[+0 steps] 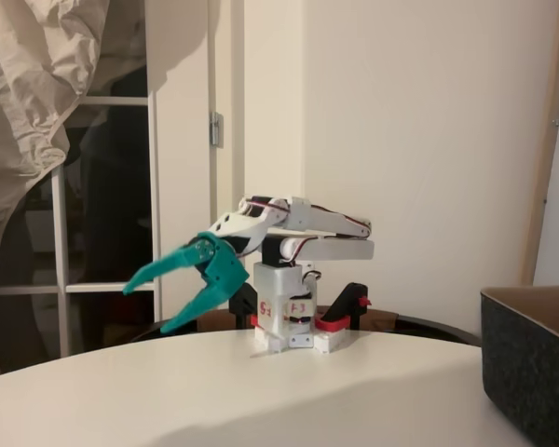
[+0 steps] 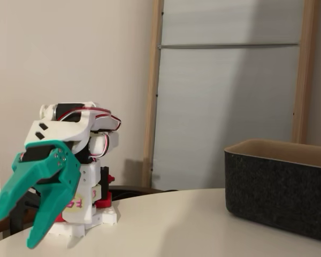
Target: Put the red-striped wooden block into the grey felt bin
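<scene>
The arm (image 1: 298,228) is folded low over its base (image 1: 289,317), with the upper links lying nearly level above the white base block and the wrist directed forward and downward. In a fixed view the teal gripper (image 1: 147,307) extends to the picture's left of the base and slopes down toward the white table (image 1: 214,391); its two fingers are spread wide, one finger (image 1: 163,267) angled out and slightly down, the other reaching lower, with clear air between their tips and nothing held between them. In the other fixed view the gripper (image 2: 13,227) points toward the camera and downward at lower left, fingers likewise spread apart, the lower fingertip well above the table surface (image 2: 176,225); the gripper is not touching the table. A red-and-black clamp (image 1: 343,312) sits at the base, behind the gripper. The grey felt bin (image 1: 531,363) stands upright on the table, well apart from the gripper, on the far side of the base from the fingers at the picture's right edge. In the other fixed view the bin (image 2: 278,198) stands to the picture's right of the gripper, its long axis running across the picture, the opening facing up, and a lighter brownish inner wall visible above the dark rim.
</scene>
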Robot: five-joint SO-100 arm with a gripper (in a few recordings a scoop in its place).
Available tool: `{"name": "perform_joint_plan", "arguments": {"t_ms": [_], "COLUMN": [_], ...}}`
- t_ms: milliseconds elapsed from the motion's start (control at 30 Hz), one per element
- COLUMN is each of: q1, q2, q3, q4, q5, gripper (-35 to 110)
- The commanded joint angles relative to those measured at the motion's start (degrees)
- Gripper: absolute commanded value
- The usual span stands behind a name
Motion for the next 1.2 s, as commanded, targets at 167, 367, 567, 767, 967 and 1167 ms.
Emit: {"name": "perform_joint_plan", "arguments": {"t_ms": [167, 367, 567, 767, 967, 1167], "q1": [-0.44, -0.35, -0.53, -0.62, -0.62, -0.62], "q2": [2.72, 2.64, 2.64, 2.64, 2.55, 2.55], "q3": [3.43, 3.43, 3.43, 3.43, 3.43, 3.43], "q4": [-2.02, 1.32, 5.71, 7.38, 7.38, 7.38], "q5": [0.44, 0.35, -1.49, -0.53, -1.05, -0.79], "gripper": [27, 27, 29, 27, 24, 14]}}
